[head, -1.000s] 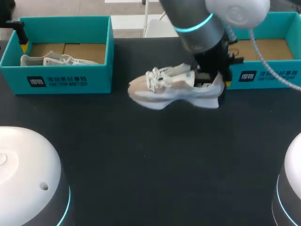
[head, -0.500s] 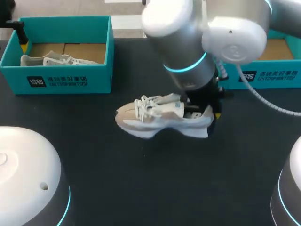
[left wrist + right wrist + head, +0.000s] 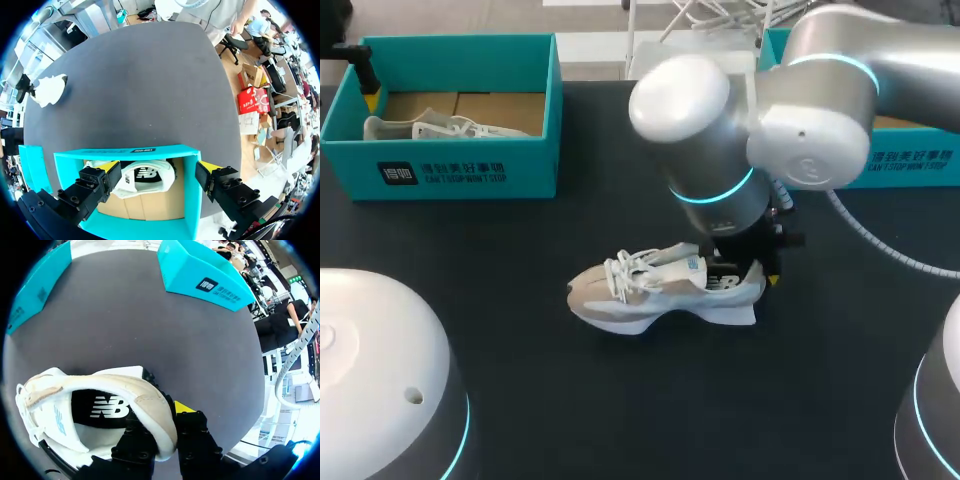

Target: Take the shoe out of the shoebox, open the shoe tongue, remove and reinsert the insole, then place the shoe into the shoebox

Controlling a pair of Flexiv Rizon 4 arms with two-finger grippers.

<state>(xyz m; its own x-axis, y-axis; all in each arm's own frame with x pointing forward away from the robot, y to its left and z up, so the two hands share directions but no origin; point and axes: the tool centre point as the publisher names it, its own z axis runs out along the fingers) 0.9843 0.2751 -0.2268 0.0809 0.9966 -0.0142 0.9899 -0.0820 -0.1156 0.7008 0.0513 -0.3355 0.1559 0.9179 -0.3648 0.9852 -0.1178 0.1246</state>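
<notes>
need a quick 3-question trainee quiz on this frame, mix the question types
1. True or false: the shoe in the right pincer lies inside a shoebox.
2. Where does the right pincer clamp that shoe? A) toe B) heel collar C) laces
3. Fill in: the left pincer hangs ____ above the left shoebox, which holds a second shoe.
Key: 1 false, it is out over the table; 2 B; 3 open.
</notes>
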